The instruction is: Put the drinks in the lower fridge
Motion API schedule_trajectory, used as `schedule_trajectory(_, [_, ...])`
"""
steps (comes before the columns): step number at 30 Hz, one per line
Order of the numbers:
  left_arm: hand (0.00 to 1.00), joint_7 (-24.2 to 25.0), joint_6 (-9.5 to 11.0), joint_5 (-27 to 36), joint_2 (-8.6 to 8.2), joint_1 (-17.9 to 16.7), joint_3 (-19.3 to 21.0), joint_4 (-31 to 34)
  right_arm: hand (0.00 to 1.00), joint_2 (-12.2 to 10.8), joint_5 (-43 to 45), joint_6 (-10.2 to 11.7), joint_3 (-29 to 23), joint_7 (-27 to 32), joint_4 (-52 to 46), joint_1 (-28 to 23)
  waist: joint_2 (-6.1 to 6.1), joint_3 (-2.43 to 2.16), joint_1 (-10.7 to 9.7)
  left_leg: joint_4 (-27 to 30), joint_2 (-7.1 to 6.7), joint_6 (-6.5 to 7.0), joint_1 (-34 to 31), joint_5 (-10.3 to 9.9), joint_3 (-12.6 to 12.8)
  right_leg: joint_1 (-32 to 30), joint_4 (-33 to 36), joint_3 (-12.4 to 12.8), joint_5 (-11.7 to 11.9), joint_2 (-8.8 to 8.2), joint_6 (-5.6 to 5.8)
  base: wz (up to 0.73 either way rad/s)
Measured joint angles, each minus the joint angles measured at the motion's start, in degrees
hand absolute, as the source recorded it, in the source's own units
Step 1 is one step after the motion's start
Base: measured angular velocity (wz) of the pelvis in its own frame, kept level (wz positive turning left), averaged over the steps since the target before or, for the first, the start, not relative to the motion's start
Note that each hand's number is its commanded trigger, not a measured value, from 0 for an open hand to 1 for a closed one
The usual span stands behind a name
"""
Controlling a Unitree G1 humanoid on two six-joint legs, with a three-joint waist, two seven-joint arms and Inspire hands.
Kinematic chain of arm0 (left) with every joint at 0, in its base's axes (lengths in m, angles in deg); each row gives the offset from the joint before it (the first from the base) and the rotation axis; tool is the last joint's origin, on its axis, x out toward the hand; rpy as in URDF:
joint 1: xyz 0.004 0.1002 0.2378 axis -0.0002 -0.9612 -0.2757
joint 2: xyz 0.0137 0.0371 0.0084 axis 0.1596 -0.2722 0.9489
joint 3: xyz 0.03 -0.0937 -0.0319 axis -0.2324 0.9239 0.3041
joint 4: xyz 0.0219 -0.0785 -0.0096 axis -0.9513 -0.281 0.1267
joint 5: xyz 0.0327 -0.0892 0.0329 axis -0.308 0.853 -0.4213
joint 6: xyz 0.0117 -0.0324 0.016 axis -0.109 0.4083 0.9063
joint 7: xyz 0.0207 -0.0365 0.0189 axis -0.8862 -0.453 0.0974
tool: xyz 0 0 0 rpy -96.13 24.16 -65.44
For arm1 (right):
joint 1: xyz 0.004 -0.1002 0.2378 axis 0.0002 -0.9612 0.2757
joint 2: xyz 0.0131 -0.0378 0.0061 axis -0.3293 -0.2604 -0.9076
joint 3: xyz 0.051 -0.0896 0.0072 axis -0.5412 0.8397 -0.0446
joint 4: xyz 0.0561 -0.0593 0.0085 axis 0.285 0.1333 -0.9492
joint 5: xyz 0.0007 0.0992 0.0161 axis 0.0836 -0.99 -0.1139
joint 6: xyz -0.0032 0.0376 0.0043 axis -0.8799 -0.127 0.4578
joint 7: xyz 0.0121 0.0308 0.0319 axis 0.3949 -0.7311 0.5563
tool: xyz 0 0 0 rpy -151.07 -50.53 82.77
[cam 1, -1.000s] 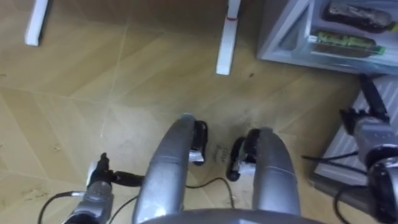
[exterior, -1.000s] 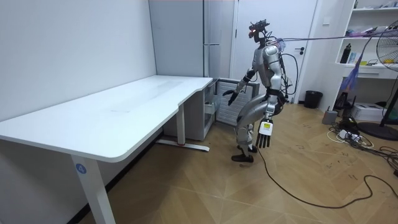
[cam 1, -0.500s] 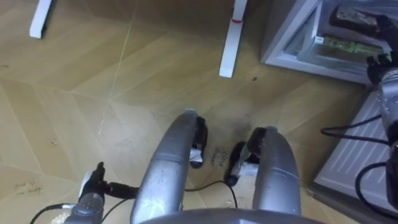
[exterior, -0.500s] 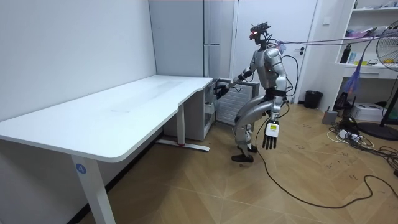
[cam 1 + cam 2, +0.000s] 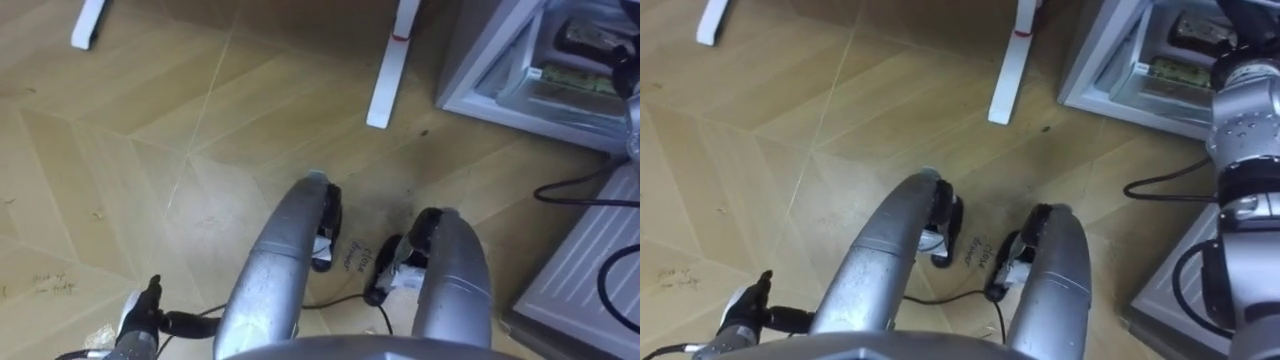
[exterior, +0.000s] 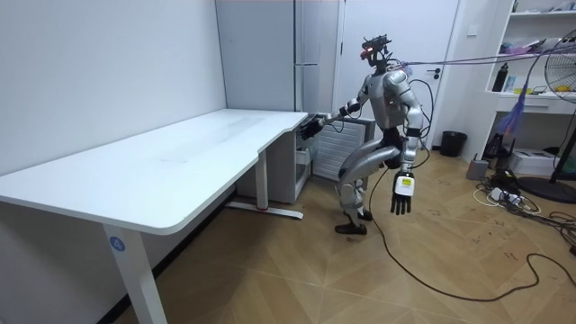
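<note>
- The robot stands with knees bent on the wooden floor (image 5: 150, 150), by the end of the white desk (image 6: 207, 144) and the fridge (image 6: 306, 54).
- The fridge's lower compartment (image 5: 1090, 75) is open, and its ribbed door (image 5: 590, 270) is swung out at the robot's right.
- Two drinks lie inside the compartment: a green-labelled bottle (image 5: 1175, 72) near the front edge and a dark bottle (image 5: 1195, 25) behind it.
- The right hand (image 6: 310, 127) reaches out to the compartment's opening. Its fingers are apart, holding nothing.
- The left hand (image 6: 400, 194) hangs by the robot's side with its fingers straight and apart, holding nothing.
</note>
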Motion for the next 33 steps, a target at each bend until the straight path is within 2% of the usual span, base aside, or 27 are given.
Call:
schedule_trajectory(2, [0.0, 0.3, -0.1, 0.0, 0.02, -1.9, 0.0, 1.6, 0.0, 0.0, -0.2, 0.1, 0.5, 0.7, -0.8, 0.0, 0.01, 0.01, 0.0, -0.1, -0.12, -0.09, -0.3, 0.1, -0.4, 0.1, -0.1, -1.1, -0.1, -0.95, -0.19, 0.03])
schedule_trajectory(6, [0.0, 0.3, -0.3, 0.0, 0.17, -2.4, 0.0, 1.9, 0.0, 0.0, -1.4, 1.5, 0.5, 1.0, -0.9, 0.0, 0.04, 0.03, 0.6, -1.2, -0.09, -0.62, -0.9, 0.4, -0.4, 0.1, -0.7, -2.8, -0.1, -2.83, -0.18, 0.01])
schedule_trajectory(8, [0.0, 0.3, -0.5, 0.1, 0.63, -2.7, 0.0, 2.3, 0.0, 0.0, -2.5, 2.6, 0.5, 1.5, -1.0, 0.0, 0.14, 0.08, 0.9, -1.8, -0.28, -1.48, -1.5, 0.9, -1.1, 0.1, -1.0, -4.6, -0.1, -4.12, -0.21, 0.11])
schedule_trajectory(11, [0.0, 0.1, -1.0, 0.1, 1.19, -3.2, -0.7, 3.8, 0.0, -0.1, -3.5, 4.3, 0.4, 2.8, -1.2, 0.1, 0.18, 0.11, 1.1, -2.8, -1.11, -2.4, -2.2, 1.4, -1.6, -0.2, -1.2, -5.5, -0.2, -5.31, -0.31, 0.22])
schedule_trajectory(16, [0.0, -0.1, -1.2, 0.1, 1.51, -3.2, -2.2, 6.1, 0.0, -0.1, -4.2, 6.4, -0.6, 3.5, -1.1, 0.7, 0.53, 0.29, 1.6, -4.7, -0.53, -2.97, -3.9, 1.8, -1.6, -1.4, -2.1, -7.6, -0.3, -7.01, -0.49, 0.2])
schedule_trajectory(19, [0.0, 0.1, -1.1, 0.1, 1.96, -3.5, -2.3, 6.3, 0.0, 0.0, -4.4, 5.5, -0.3, 2.6, -1.0, 0.7, 0.53, 0.33, 2.9, -5.2, 1.1, -3.1, -4.0, 1.8, -1.4, -1.6, -3.1, -8.3, -0.3, -6.19, -0.52, -0.1])
schedule_trajectory(21, [0.0, 0.1, -1.1, 0.3, 2.46, -4.0, -2.3, 6.9, 0.0, 0.0, -4.3, 5.0, -0.1, 2.2, -1.0, 0.7, 0.56, 0.31, 3.1, -5.8, 1.12, -3.81, -3.9, 2.2, -1.6, -1.3, -3.5, -8.7, -0.2, -6.19, -0.61, -0.03])
schedule_trajectory(22, [0.0, 0.1, -1.1, 0.4, 3.06, -4.6, -2.4, 7.8, 0.0, -0.1, -4.4, 4.8, 0.0, 2.2, -1.0, 0.6, 0.52, 0.33, 2.9, -6.3, 1.16, -4.08, -3.8, 2.4, -1.7, -0.9, -4.1, -9.1, 0.0, -6.19, -1.01, 0.1])
schedule_trajectory(23, [0.0, 0.2, -1.1, 0.4, 3.54, -5.0, -2.5, 8.2, 0.0, -0.1, -4.3, 4.4, 0.0, 2.1, -1.0, 0.2, 0.51, 0.31, 2.6, -6.8, 1.35, -4.21, -3.1, 2.5, -1.8, -0.1, -4.9, -9.6, 0.4, -6.11, -1.8, 0.12])
schedule_trajectory(25, [0.0, 0.3, -1.1, 0.1, 4.07, -5.3, -2.5, 8.5, 0.0, -0.1, -4.1, 3.5, 0.1, 1.1, -0.7, -1.0, 0.21, 0.32, 2.2, -7.6, 2.21, -4.22, -1.7, 2.5, -1.6, 1.8, -6.3, -10.6, 1.1, -6.06, -2.27, 0.09])
schedule_trajectory(27, [0.0, 0.3, -1.1, 0.2, 4.28, -5.6, -2.4, 8.4, 0.0, -0.1, -4.2, 2.5, 0.7, -0.2, -0.7, -2.1, -0.52, 0.34, 1.6, -9.0, 2.59, -4.23, -0.2, 2.5, -1.2, 3.1, -7.6, -10.9, 1.7, -5.98, -2.27, 0.04])
schedule_trajectory(31, [0.0, 0.1, -0.4, 0.5, 4.28, -5.7, -2.2, 7.9, 0.0, -0.1, -4.0, 0.3, 1.6, -5.3, -0.2, -4.9, -1.12, 0.32, -0.2, -12.1, 3.22, -4.31, 2.7, 2.7, -1.8, 6.6, -12.0, -12.0, 3.6, -4.04, -1.8, -0.06])
schedule_trajectory(32, [0.0, 0.0, -0.2, 1.4, 4.37, -5.8, -1.9, 7.8, 0.0, -0.1, -4.0, -0.1, 1.6, -6.4, -0.3, -5.4, -1.47, 0.24, -0.7, -13.1, 3.39, -4.43, 3.5, 3.6, -1.7, 7.2, -13.2, -12.1, 4.1, -3.4, -2.01, -0.23])
schedule_trajectory(33, [0.0, 0.0, 0.2, 2.3, 4.65, -5.8, -1.7, 7.8, 0.0, -0.1, -3.9, -1.0, 1.6, -7.4, -0.3, -5.8, -2.15, 0.15, -1.5, -14.3, 3.39, -3.73, 4.1, 4.7, -1.5, 7.6, -14.3, -12.1, 4.4, -2.97, -2.04, -0.19])
